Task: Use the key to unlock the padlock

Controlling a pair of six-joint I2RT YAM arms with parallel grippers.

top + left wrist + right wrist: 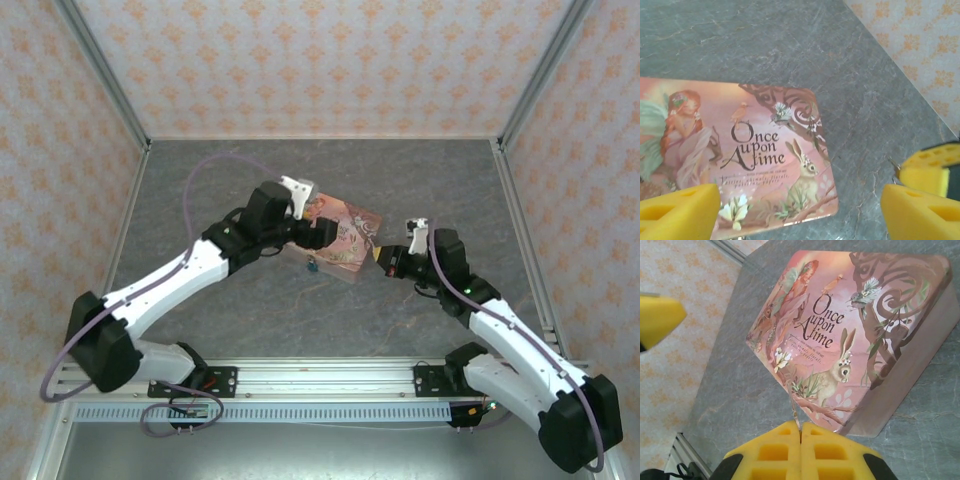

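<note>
Two arms, one gap: the right jaws, clenched on the key (796, 412), aim its blade left toward the padlock (312, 266) at the near side of the pink tin (350, 235); left jaws hang released above.

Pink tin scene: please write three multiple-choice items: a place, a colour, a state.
1. Where is the padlock? A) at the tin's near edge B) on top of it C) far from it
2. What colour are the right gripper's pads? A) black B) yellow C) red
3. The right gripper is: A) wide open B) shut empty C) shut on the key
1 A: a teal speck sits beside the tin's near side. 2 B: yellow in its wrist view. 3 C: thin metal sticks out between closed pads.
</note>
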